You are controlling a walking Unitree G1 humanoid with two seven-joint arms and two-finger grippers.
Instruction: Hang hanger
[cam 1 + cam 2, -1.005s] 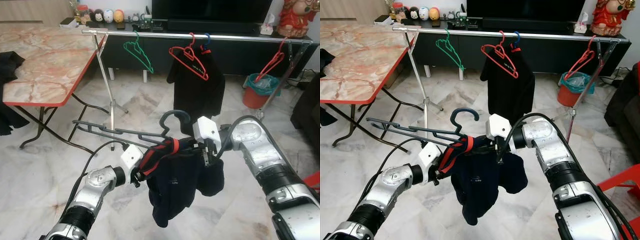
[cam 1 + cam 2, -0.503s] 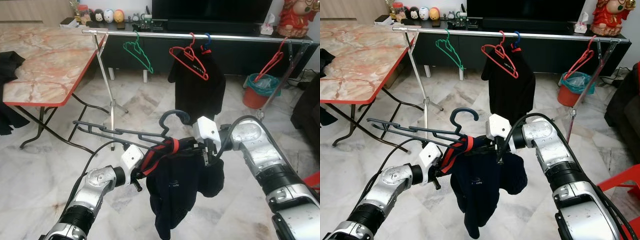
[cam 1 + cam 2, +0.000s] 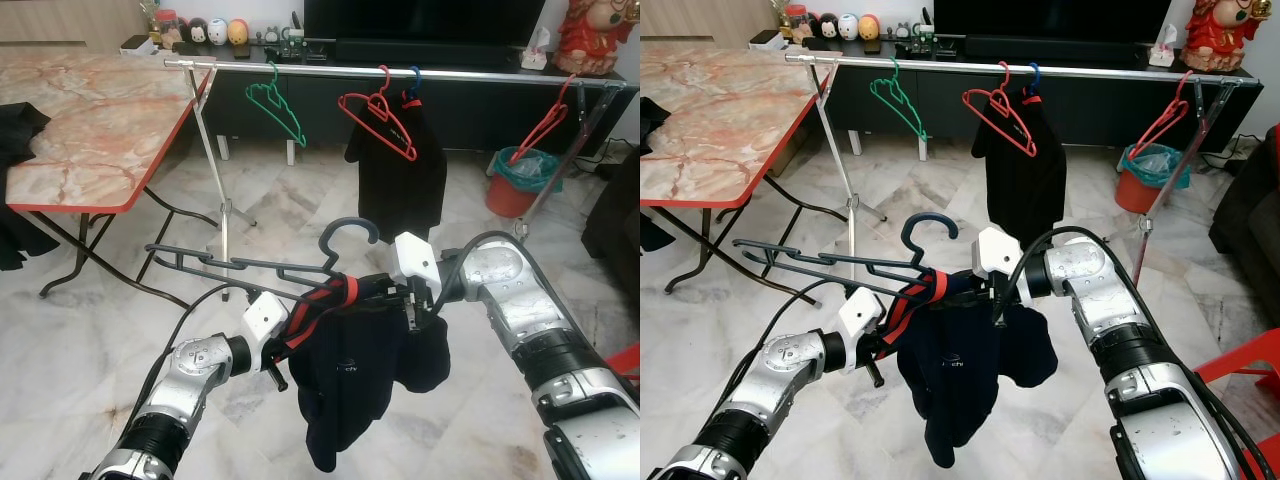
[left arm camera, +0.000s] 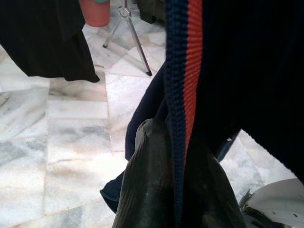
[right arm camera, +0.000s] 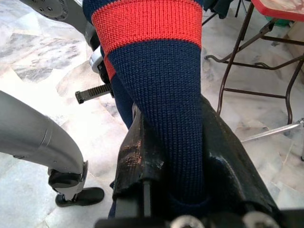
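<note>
A dark grey hanger with its hook up is partly inside a navy garment with a red-striped collar. It hangs at mid-height between my two arms. My left gripper is shut on the collar's left end; in the left wrist view its fingers pinch the striped band. My right gripper is shut on the collar's right end, and its fingers clamp the ribbed band. The clothes rail runs across well beyond the hanger.
On the rail hang a green hanger, a red hanger, a black shirt and another red hanger. A marble folding table stands at the left, and a red bucket at the right.
The navy garment has swung and hangs lower than one second ago. The black shirt on the rail has turned narrower. My left gripper has stayed at about the same height.
</note>
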